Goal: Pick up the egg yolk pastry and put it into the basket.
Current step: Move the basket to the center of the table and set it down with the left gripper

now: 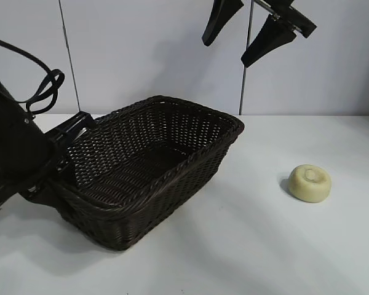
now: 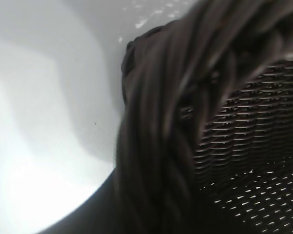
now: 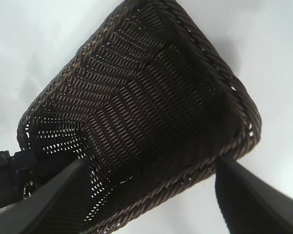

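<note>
The egg yolk pastry (image 1: 309, 182), a small pale cream puck with a dimple on top, lies on the white table to the right of the basket and apart from it. The dark woven basket (image 1: 172, 177) stands left of centre and holds nothing. My left gripper (image 1: 60, 179) is at the basket's left end, shut on the braided rim (image 2: 156, 122), which fills the left wrist view. My right gripper (image 1: 243, 34) hangs open high above the basket's far right corner. In the right wrist view its fingers (image 3: 49, 195) frame the basket (image 3: 210, 68) below. The pastry is outside both wrist views.
A white table (image 1: 246, 246) spreads in front of and to the right of the basket. A pale panelled wall (image 1: 141, 55) closes the back. The left arm's dark body and cables (image 1: 12, 147) fill the left edge.
</note>
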### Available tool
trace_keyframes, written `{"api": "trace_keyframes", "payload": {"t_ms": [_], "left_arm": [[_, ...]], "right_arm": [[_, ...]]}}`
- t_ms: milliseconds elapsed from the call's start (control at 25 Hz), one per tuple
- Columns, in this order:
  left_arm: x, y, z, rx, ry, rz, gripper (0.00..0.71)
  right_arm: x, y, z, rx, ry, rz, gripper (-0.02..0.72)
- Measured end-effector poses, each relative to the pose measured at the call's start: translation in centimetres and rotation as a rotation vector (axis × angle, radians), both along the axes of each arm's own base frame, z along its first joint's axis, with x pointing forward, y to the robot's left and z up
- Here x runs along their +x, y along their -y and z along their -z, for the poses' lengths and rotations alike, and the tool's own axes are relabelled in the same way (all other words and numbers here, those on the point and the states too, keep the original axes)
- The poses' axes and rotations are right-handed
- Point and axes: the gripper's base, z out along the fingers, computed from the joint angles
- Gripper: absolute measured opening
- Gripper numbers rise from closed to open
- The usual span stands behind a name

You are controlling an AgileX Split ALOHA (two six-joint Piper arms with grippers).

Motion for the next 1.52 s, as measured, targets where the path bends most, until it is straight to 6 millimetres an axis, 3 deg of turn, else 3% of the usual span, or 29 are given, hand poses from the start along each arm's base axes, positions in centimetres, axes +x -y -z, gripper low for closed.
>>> {"api": "trace_keyframes", "payload": {"t_ms": [280,560,840,1160,1520], "left_arm": [[1.4,-2.6,-1.1,0.036,0.043,0.177,0.102],[2.0,-2.3,-2.5,0.062,0.097,0.386,0.102],[3.9,-1.9,-3.8,0.088,0.11,0.536,0.102],[6.9,-1.0,-2.5,0.082,0.072,0.727,0.102],[7.6,-0.4,-0.5,0.038,0.067,0.823,0.102]], "right_arm": [[0.0,0.0,0.0,0.0,0.0,0.0,0.517],[0.0,0.0,0.0,0.0,-0.001,0.0,0.517],[0.0,0.0,0.0,0.0,-0.001,0.0,0.517],[0.0,0.0,0.0,-0.001,-0.003,-0.002,0.517],[0.0,0.0,0.0,-0.001,-0.003,-0.002,0.517]]}}
